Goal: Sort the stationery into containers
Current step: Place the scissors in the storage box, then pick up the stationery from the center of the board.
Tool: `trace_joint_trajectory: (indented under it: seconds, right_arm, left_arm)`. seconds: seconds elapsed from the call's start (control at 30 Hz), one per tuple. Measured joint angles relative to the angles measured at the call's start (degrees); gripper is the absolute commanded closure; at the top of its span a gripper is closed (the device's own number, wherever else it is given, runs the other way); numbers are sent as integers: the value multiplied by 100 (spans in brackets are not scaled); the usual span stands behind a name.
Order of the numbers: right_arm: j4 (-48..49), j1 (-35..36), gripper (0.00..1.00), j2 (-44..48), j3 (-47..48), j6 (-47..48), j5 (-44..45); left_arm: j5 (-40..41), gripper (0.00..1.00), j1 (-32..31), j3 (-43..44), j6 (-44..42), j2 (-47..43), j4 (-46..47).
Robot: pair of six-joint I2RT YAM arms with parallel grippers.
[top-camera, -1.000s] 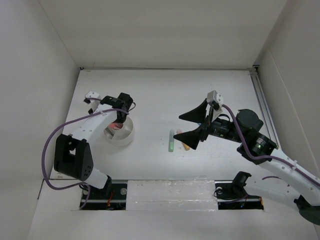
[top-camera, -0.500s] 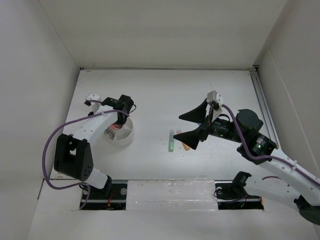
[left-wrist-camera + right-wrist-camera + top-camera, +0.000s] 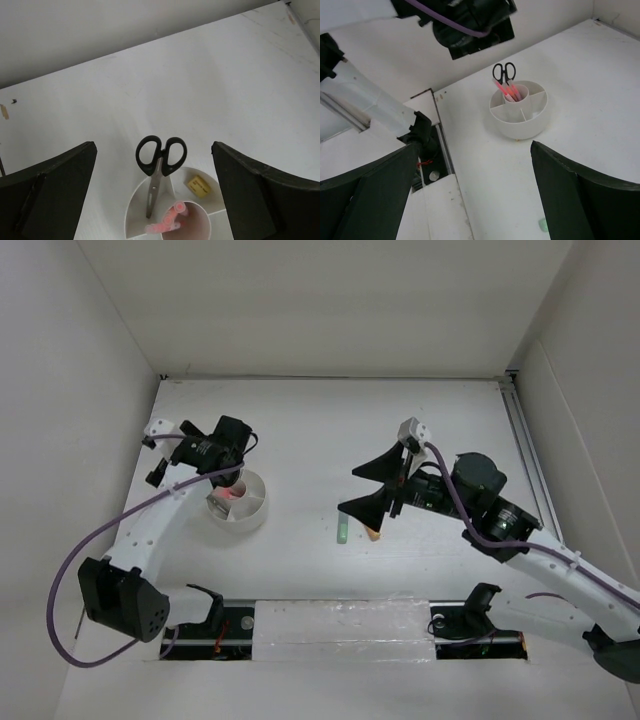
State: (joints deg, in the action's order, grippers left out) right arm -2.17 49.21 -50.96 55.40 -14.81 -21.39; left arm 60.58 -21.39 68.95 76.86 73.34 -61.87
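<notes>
Left tool (image 3: pixel 153 146): jaws wide, holding nothing, above the white tub (image 3: pixel 131 210).
Scissors (image 3: pixel 152 185): blades down in a wedge compartment, black handles over the rim, directly below the left tool, not touching it.
Pink pens (image 3: pixel 167 222): centre tube.
Eraser (image 3: pixel 198 185): neighbouring wedge.
Right tool (image 3: pixel 348 490): jaws wide, empty, over the green marker (image 3: pixel 342 530) and orange marker (image 3: pixel 372 533) on the counter (image 3: pixel 300 430).

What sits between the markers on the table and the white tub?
Nothing visible: only bare table lies between the green marker, the orange marker and the white tub. The left gripper hangs open above the tub.
</notes>
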Motion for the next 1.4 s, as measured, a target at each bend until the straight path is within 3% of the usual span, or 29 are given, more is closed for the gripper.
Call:
trace_joint_trajectory:
  seconds: [0.17, 0.27, 0.4, 0.57, 0.7, 0.87, 1.0, 1.17, 1.4]
  right_arm:
    - [-160, 0, 0, -503, 57, -109, 693]
    - [-483, 0, 0, -973, 133, -323, 1552]
    - [-1038, -28, 0, -1344, 133, -603, 2581]
    - [-1239, -269, 0, -1390, 28, -798, 3147]
    - [-1279, -402, 0, -1432, -131, -935, 3394]
    - [-1497, -455, 0, -1801, -138, -1180, 3847]
    - [-1620, -802, 0, -1963, -138, -1198, 3851]
    - [-1491, -2002, 0, -2234, -155, -1082, 3316]
    - [-1377, -2732, 0, -3453, 76, -560, 2726]
  left_arm:
    - [57, 1, -2, 398, -245, -299, 2]
    - [48, 1, -2, 396, -732, -769, 306]
    - [-330, 1, -2, -13, -2070, -2083, 1650]
    - [-1425, 1, 0, -566, -3611, -3779, 2940]
    - [-2157, 1, -2, -612, -4221, -3818, 3375]
    - [-3198, 1, -2, -1272, -4680, -3560, 3654]
    - [-3705, 1, -4, -1834, -4865, -3595, 3692]
    - [-3919, 1, -4, -1971, -4955, -4072, 3812]
    - [-3969, 1, -4, -1971, -4992, -4242, 4026]
